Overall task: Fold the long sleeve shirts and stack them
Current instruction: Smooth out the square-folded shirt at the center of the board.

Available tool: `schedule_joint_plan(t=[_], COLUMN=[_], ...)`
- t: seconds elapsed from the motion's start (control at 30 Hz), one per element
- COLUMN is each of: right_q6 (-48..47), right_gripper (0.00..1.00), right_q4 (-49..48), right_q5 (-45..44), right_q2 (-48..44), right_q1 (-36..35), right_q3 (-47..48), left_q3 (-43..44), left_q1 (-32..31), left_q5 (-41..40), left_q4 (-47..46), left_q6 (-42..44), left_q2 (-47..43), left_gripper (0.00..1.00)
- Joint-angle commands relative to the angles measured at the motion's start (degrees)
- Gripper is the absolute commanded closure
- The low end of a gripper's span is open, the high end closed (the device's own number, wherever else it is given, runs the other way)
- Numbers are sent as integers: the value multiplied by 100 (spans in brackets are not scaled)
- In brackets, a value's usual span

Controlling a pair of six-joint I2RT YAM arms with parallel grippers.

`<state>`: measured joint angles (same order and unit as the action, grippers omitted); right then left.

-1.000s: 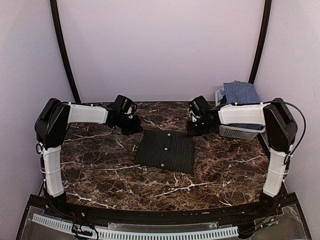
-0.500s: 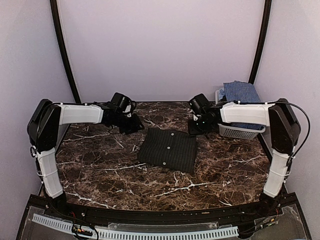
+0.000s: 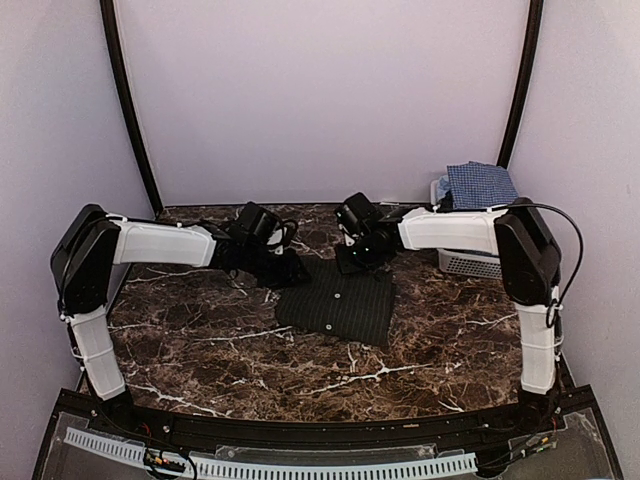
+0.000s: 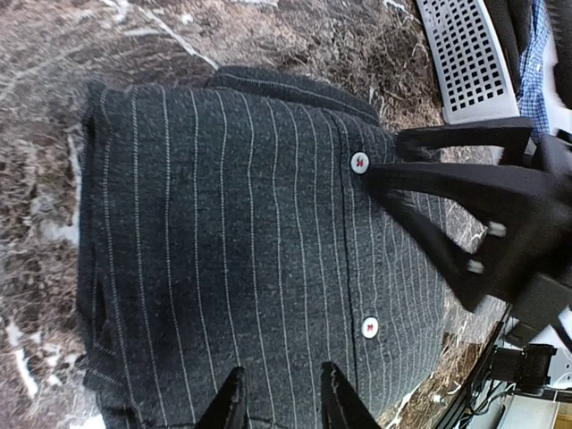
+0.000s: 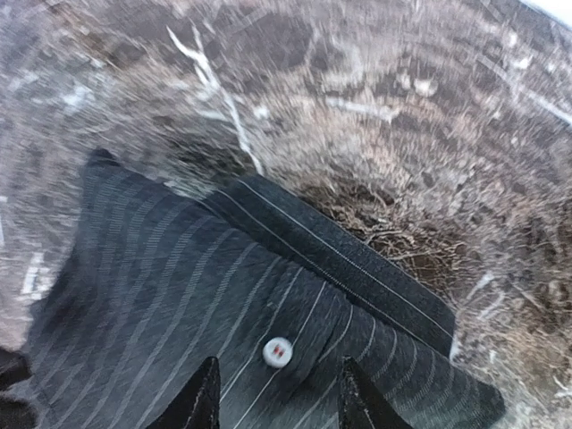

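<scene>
Black pinstriped shirt (image 3: 335,300) is laid folded mid-table, blue checked shirt (image 3: 480,185) heaped on the basket (image 3: 470,263). Soft, floppy stuff, probably best pinched at the far edge. Left gripper (image 4: 279,398) and right gripper (image 5: 277,393) are held part-open, empty.

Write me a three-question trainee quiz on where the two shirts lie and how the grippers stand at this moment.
1. True or false: the black pinstriped shirt lies folded on the table with its buttons facing up.
2. Where is the blue-and-white check shirt?
A. On the white basket at the far right
B. Stacked on the black pinstriped shirt
C. Spread flat at the table's near edge
3. Fill in: above the black pinstriped shirt's far edge, the left gripper and right gripper both have their jaws ____.

Key: 1 true; 2 A; 3 open, with nothing held.
</scene>
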<state>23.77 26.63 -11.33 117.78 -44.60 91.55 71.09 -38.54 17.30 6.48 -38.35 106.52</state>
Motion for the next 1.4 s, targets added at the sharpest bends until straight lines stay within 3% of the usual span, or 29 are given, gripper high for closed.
schedule_joint_plan(t=[0.0, 0.53, 0.87, 1.1, 1.37], right_q6=[-84, -50, 76, 163, 198], right_gripper=[60, 61, 60, 59, 57], right_q4=[-19, -304, -532, -365, -533], right_q5=[204, 854, 1524, 1646, 1911], right_q2=[515, 1000, 1189, 1022, 104], right_q1=[221, 256, -565, -638, -637], right_q3=[206, 134, 609, 1078, 589], left_q3=[-154, -1424, -2539, -2264, -1782], left_q1=[-72, -479, -788, -658, 184], left_q5=[309, 389, -175, -1037, -564], left_q4=[-296, -833, -464, 352, 90], left_q6=[-39, -582, -1143, -1013, -489], left_q2=[238, 86, -1352, -2151, -1372], left_gripper=[73, 74, 75, 71, 75])
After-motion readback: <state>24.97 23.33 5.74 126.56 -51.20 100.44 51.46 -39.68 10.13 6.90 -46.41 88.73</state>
